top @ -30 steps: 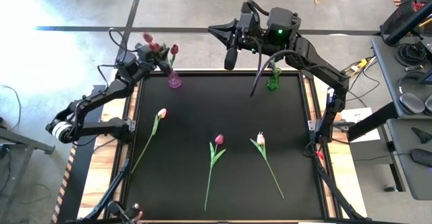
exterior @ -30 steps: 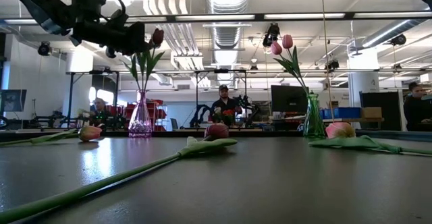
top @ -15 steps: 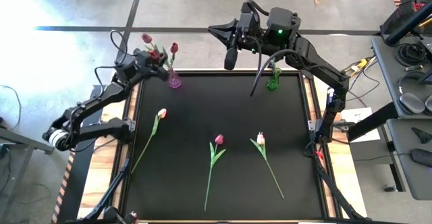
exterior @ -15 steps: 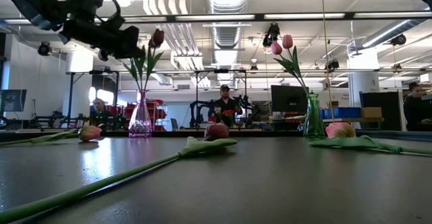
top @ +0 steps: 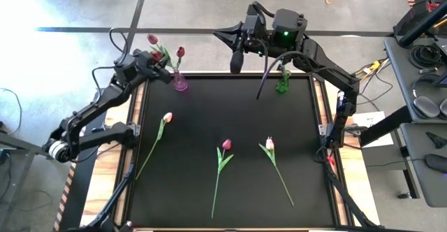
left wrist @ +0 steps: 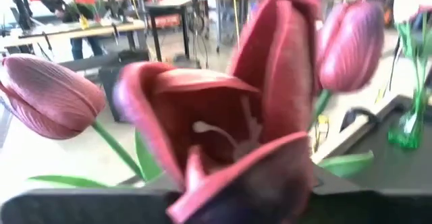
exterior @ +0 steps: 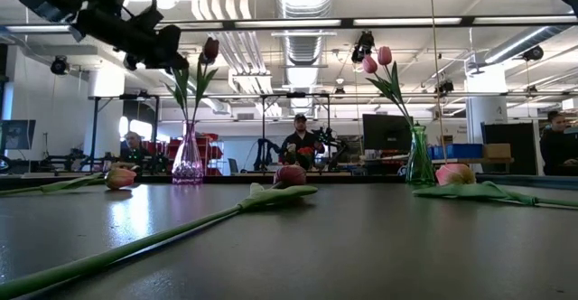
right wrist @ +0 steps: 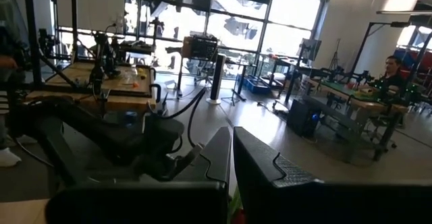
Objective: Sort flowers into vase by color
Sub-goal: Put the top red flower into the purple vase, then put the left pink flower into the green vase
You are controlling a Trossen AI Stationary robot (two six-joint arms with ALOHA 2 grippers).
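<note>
The sorting is partly done. A purple vase [top: 181, 84] stands near the bench's [top: 230, 141] far left corner with dark magenta tulips [top: 179, 52] already in it; the low view shows one dark head rising above that vase [exterior: 188, 160], and the left wrist view is filled with three magenta heads [left wrist: 229, 129] close up. A green vase [top: 283, 85] stands at the far edge toward the right corner and, in the low view, holds two pale pink tulips [exterior: 384, 56].

Three flowers lie flat on the bench, not yet sorted: a pale tulip [top: 167, 117] near the left edge, a magenta tulip [top: 226, 145] in the middle, and another pale tulip [top: 269, 144] just right of it, all with stems running toward the near edge.

The left gripper [top: 155, 59] hangs just beside the magenta heads over the purple vase. Whether it grips a stem or has let go cannot be told, since the blooms block its wrist view. The right gripper [top: 236, 50] is raised beyond the far edge, well left of the green vase, with its fingers [right wrist: 223, 153] pressed together on nothing.

By this reading, roughly half or more of the flowers are placed, and two pale ones and one magenta remain to be lifted and dropped into the matching vases.
</note>
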